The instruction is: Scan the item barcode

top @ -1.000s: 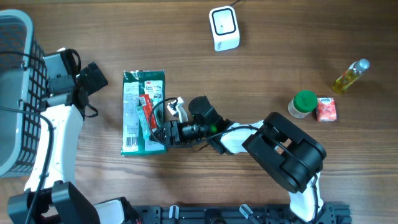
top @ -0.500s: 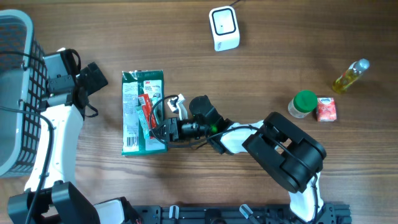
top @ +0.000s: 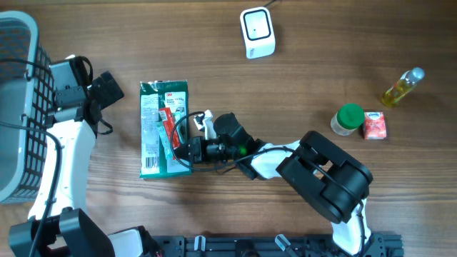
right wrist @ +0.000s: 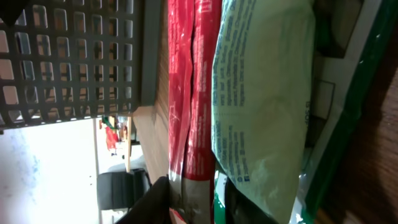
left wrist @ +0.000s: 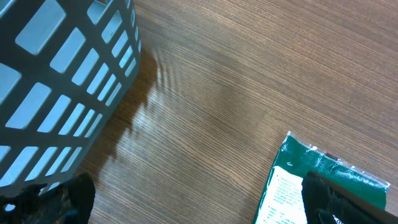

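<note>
Slightly leftward movement is seen in the right arm compared with a second earlier, and the green packet has been nudged a little to the left with it. Everything else is unchanged.

The packet is laid flat on the wooden table, left of centre in the overhead view, with its long side running up and down the frame. White label panels are printed on its face, and a separate red strip lies on top of it. The right gripper is placed at the packet's right edge, near the lower corner. In the right wrist view the frame is filled by the red strip and a pale green pouch lying on the packet, with one dark finger seen at the bottom edge on each side of the red strip. Whether the packet is actually clamped cannot be told.

The left gripper is held just left of the packet's upper corner, apart from it, with its jaws spread wide and nothing between them. A grey mesh basket is set at the far left edge. A white scanner is stood at the top centre, well apart from the packet. At the right, a green-lidded jar and a small red carton are placed side by side, with a bottle of yellow liquid lying above them.
</note>
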